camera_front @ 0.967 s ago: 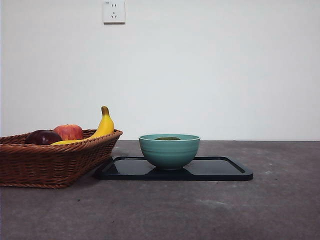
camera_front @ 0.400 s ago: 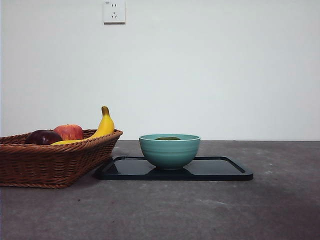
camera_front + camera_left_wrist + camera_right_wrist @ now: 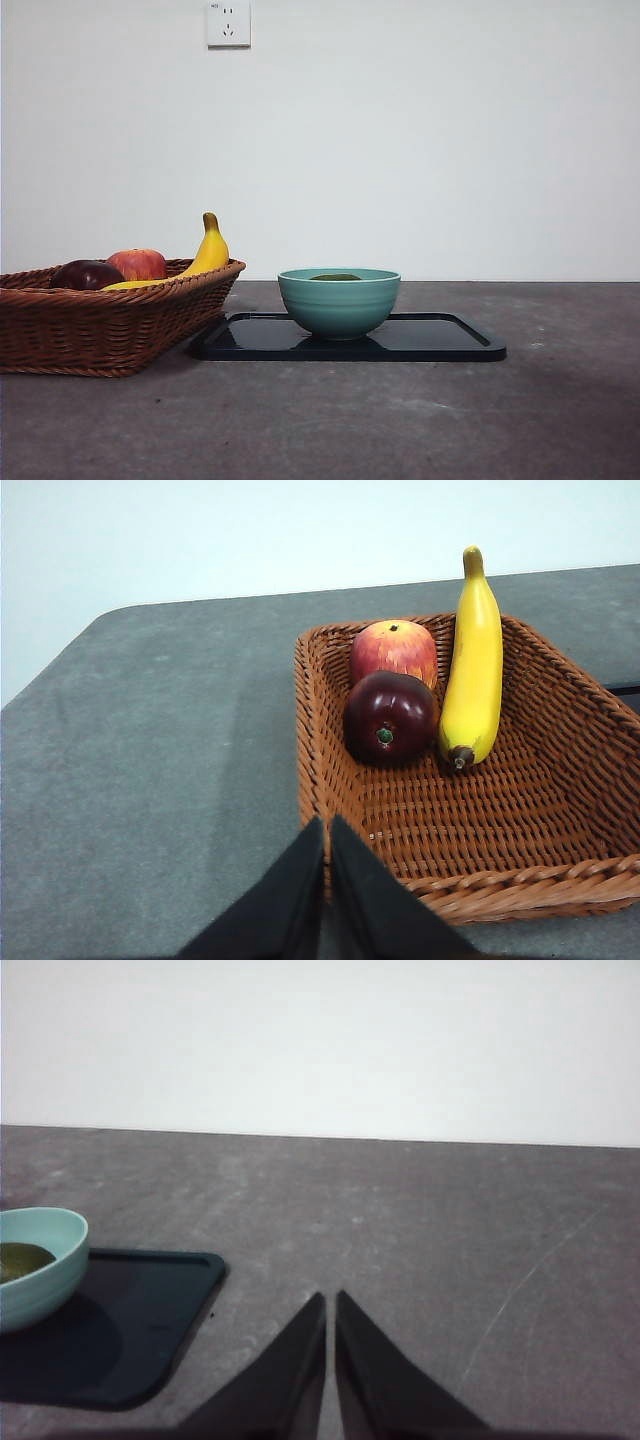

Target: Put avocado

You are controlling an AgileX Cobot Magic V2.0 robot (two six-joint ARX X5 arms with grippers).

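Observation:
The dark green avocado lies inside the teal bowl; only its top shows above the rim. It also shows in the right wrist view inside the bowl. The bowl stands on a black tray. My left gripper is shut and empty, above the near rim of the wicker basket. My right gripper is shut and empty, over bare table beside the tray. Neither arm shows in the front view.
The wicker basket stands left of the tray and holds a red apple, a dark maroon fruit and a banana. A wall socket is on the back wall.

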